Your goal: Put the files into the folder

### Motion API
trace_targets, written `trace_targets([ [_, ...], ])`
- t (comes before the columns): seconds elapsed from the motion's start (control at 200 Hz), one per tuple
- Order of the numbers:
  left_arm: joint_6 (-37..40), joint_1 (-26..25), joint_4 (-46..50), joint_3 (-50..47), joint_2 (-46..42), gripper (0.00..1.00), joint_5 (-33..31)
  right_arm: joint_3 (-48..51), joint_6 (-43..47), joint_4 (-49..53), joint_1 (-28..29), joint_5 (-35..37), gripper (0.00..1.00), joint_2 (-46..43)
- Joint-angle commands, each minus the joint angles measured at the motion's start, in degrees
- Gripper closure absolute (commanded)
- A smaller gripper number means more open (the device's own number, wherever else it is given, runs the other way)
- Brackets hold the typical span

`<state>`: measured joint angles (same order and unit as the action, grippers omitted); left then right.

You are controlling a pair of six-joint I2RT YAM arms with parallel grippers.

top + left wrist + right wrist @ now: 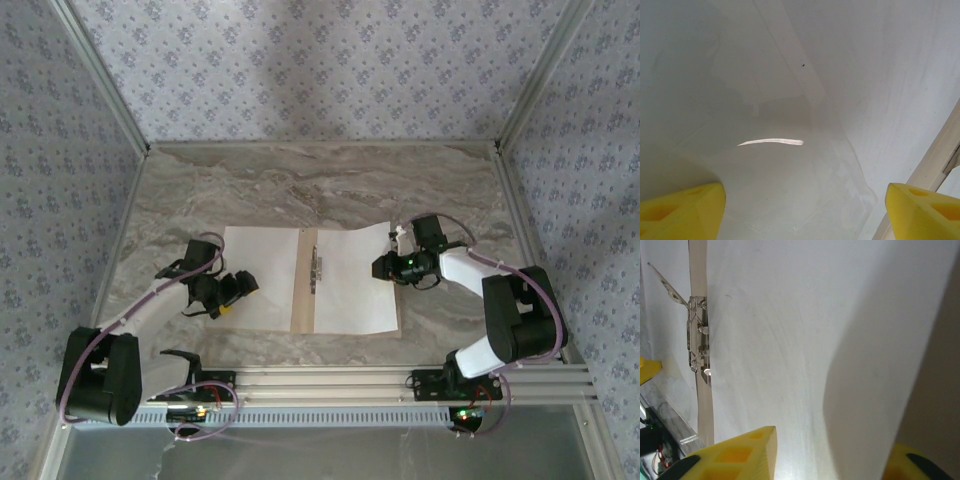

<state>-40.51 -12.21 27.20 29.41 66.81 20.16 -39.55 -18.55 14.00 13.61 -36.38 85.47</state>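
The tan folder (304, 282) lies open on the table, its spine down the middle with the metal clip (697, 335) on it. One white file (262, 280) covers the left half and another (350, 290) covers the right half. My left gripper (244, 288) hovers open over the left sheet's outer edge, its yellow fingers (685, 210) wide apart above the white paper (840, 75). At the right sheet's outer edge my right gripper (382, 266) stands open. That sheet (790, 340) bulges up between its yellow fingers (740, 455), neither of them pinching it.
The marble table (300, 180) has patterned walls on three sides. An aluminium rail (400, 385) along the near edge carries both arm bases. A strip of the folder's tan edge (935, 165) shows to the right of the left gripper.
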Motion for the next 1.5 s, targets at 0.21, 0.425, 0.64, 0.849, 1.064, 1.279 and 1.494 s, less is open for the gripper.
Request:
trace_targets([
  [0.21, 0.4, 0.3, 1.0, -0.4, -1.3, 0.17, 1.0, -3.0, 1.6, 9.4, -0.4, 4.8, 0.42, -2.7],
  [0.425, 0.4, 0.3, 1.0, -0.4, -1.4, 0.17, 0.9, -5.0, 1.9, 16.7, -0.6, 7.9, 0.35, -5.3],
  [0.64, 0.3, 0.3, 1.1, -0.1, -1.4, 0.17, 1.0, -6.8, 1.9, 22.5, -1.8, 12.8, 0.30, -7.1],
  [0.849, 0.3, 0.3, 1.3, 0.2, -1.4, 0.17, 1.0, -6.5, 1.3, 21.1, -2.1, 11.3, 0.26, -7.7],
  [1.064, 0.4, 0.3, 2.2, 1.1, -2.4, 0.16, 0.7, -5.0, -0.9, 15.6, -2.0, 6.3, 0.26, -7.2],
  [1.279, -0.5, -0.5, 3.4, 2.2, -4.5, 0.16, 0.7, -4.1, -2.6, 13.5, -1.7, 5.3, 0.27, -7.8],
  [1.494, -4.2, -3.7, 1.0, -0.2, -4.5, 0.16, -0.8, -4.4, -3.4, 13.5, -2.0, 5.0, 0.27, -9.6],
])
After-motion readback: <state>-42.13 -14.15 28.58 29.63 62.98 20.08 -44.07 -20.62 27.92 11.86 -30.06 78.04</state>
